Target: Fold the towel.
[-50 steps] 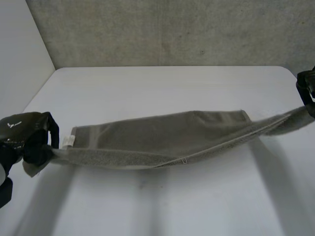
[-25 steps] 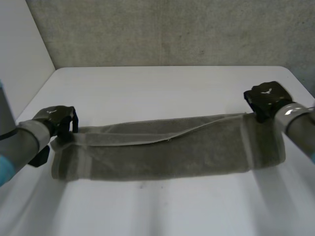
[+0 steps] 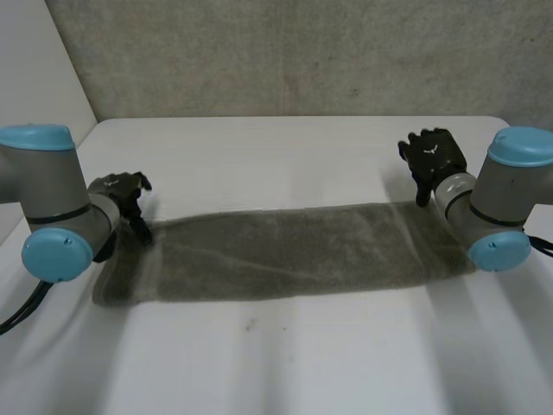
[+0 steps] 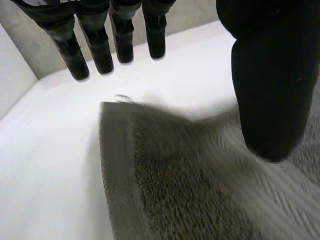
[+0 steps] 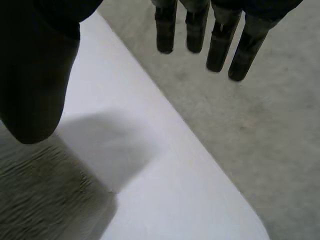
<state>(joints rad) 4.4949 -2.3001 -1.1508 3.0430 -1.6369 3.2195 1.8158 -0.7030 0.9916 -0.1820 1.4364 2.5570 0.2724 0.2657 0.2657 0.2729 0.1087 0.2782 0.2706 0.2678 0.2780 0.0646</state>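
Note:
A grey-green towel [image 3: 294, 252] lies flat on the white table [image 3: 276, 147] as a long strip running left to right, folded lengthwise. My left hand [image 3: 121, 192] hovers at the strip's far left corner, open, fingers [image 4: 100, 45] straight out over the bare table past the towel's far edge and the thumb apart from them; nothing is between them. My right hand [image 3: 435, 156] is at the far right corner, open too. In the right wrist view its fingers [image 5: 220, 45] point out past the table edge, and the towel corner [image 5: 40, 200] lies under the thumb side.
A grey wall [image 3: 294, 60] stands behind the table and a white wall [image 3: 34, 104] to the left. The table's rounded far right corner [image 5: 235, 210] lies close to my right hand, with grey floor [image 5: 260, 110] beyond. Bare table stretches in front of the towel.
Both hands carried the towel's lifted edge over to the far side, laid it down and let go. Their fingers have opened, and the towel now rests flat as a doubled strip.

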